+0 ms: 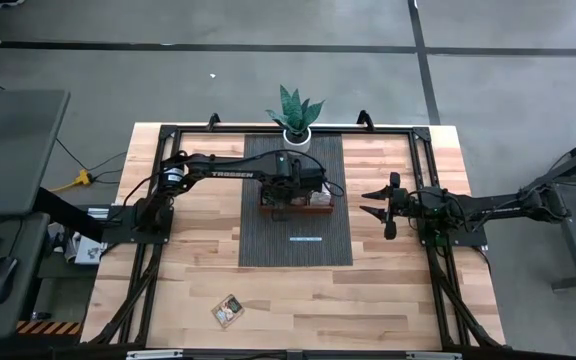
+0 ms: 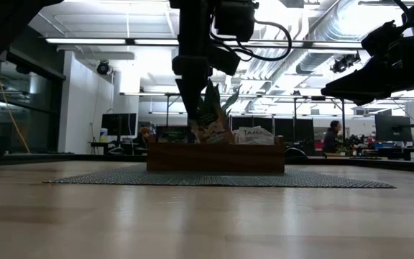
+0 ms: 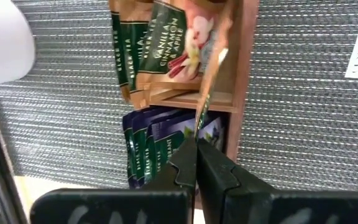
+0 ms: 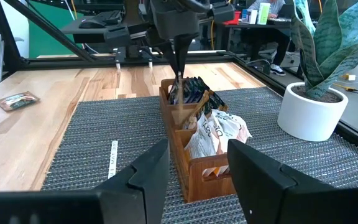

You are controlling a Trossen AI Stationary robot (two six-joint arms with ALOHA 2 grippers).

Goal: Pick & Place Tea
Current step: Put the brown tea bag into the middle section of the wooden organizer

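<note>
A brown wooden tray (image 2: pixel 214 157) stands on the dark woven mat (image 1: pixel 268 250), its compartments filled with tea packets: dark blue ones (image 3: pixel 151 146), green-and-tan ones (image 3: pixel 166 37), and white-and-orange ones (image 4: pixel 219 134). My left gripper (image 3: pixel 196 144) hangs over the tray, pointing down, shut on one tea packet (image 2: pixel 211 109). One more tea packet (image 1: pixel 228 310) lies flat on the bare wood near the table's near edge. At the table's right side my right gripper (image 1: pixel 366 202) waits, open, with nothing between its fingers. My left gripper pinches the packet's upper edge (image 3: pixel 199 127) between its two fingers, from above, pointing down. The packet shows edge-on in the wrist view and hangs tilted below the fingers. Its lower end (image 2: pixel 208 135) reaches the tops of the packets in the tray; whether it rests there, I cannot tell.
A potted green plant (image 1: pixel 296 115) in a white pot stands at the mat's far edge, just behind the tray. A white label strip (image 1: pixel 306 238) lies on the mat nearer the front. A black frame rail (image 1: pixel 268 130) runs round the table.
</note>
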